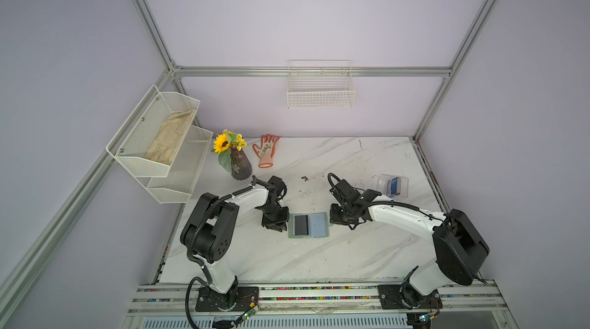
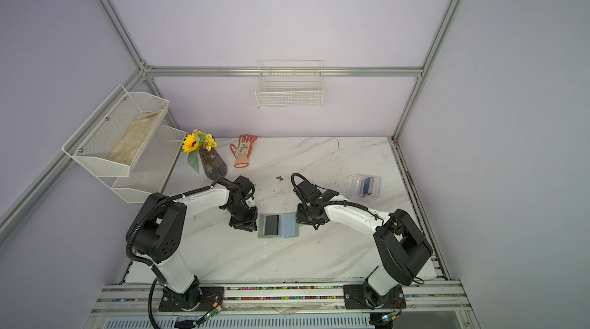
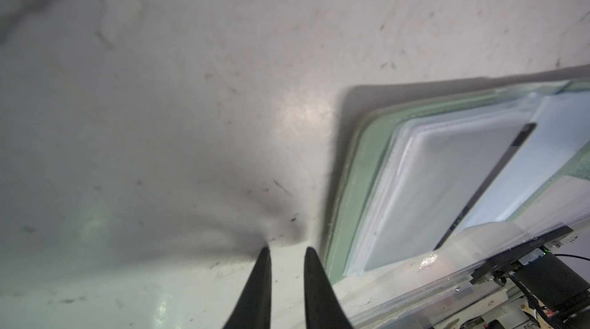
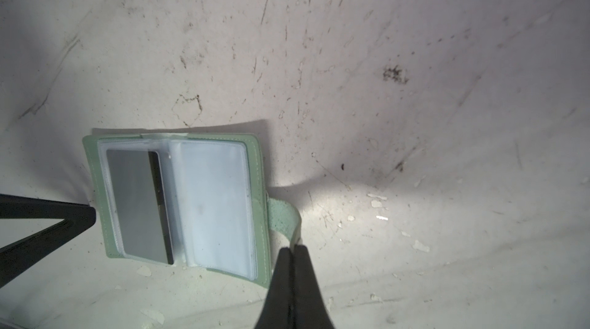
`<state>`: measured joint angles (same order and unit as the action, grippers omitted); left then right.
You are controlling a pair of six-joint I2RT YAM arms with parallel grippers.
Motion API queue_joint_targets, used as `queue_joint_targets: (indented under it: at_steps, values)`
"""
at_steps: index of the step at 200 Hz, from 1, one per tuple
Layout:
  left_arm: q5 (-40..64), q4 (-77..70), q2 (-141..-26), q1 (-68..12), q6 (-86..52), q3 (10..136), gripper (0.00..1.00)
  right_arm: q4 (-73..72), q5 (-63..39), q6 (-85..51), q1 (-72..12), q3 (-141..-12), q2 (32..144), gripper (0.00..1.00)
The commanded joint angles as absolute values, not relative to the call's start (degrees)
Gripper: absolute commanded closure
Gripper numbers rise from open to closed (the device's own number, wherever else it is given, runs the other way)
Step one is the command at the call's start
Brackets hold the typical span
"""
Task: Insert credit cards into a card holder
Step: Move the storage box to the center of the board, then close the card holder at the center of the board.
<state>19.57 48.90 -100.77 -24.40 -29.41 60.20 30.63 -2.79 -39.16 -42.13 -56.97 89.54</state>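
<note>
Far left of the card holder (image 1: 317, 225), up on the wall: white mesh rack (image 1: 140, 164), beige cloth (image 1: 172, 139) in its upper tray. Left of the holder and farther back: dark vase (image 1: 241, 166) with a sunflower (image 1: 222, 143), then an orange glove (image 1: 266, 150) lying flat.

Just beside the holder's left edge: left gripper (image 3: 284, 249), pointing down at the marble table (image 1: 287, 257). Jaws a little apart, nothing between them. Tips over bare marble, apart from the green cover in the left wrist view.

Then the holder itself, between the two grippers. Lies open like a book, green cover down, clear sleeves facing up. In its left sleeve: black card (image 1: 301, 225), mostly under the clear plastic, with a darker strip along the edge nearest the spine. Right sleeve pale blue, nothing seen in it.

At the holder's right edge: snap tab (image 4: 282, 215), curving up off the table. Right gripper (image 4: 293, 249) clamped tight on the end of that tab, fingers pressed together in the right wrist view.

Right of the holder and farther back, well apart from it: clear box (image 1: 404, 190) standing on the marble, blue card (image 1: 395, 185) upright inside, seen in both top views.
</note>
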Motion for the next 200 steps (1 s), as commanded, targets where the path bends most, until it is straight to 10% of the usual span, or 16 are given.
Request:
queue_joint_targets:
  at_steps: [1,200]
  values:
    - [19.0,45.9,-102.3,-24.4,-29.7,61.5,0.80,30.7,-2.5,-39.7,-41.9,-56.6,88.8,0.98]
    - [26.8,38.9,-100.0,-27.0,-29.5,62.9,0.70,30.7,-2.7,-38.9,-41.9,-56.4,90.7,0.99]
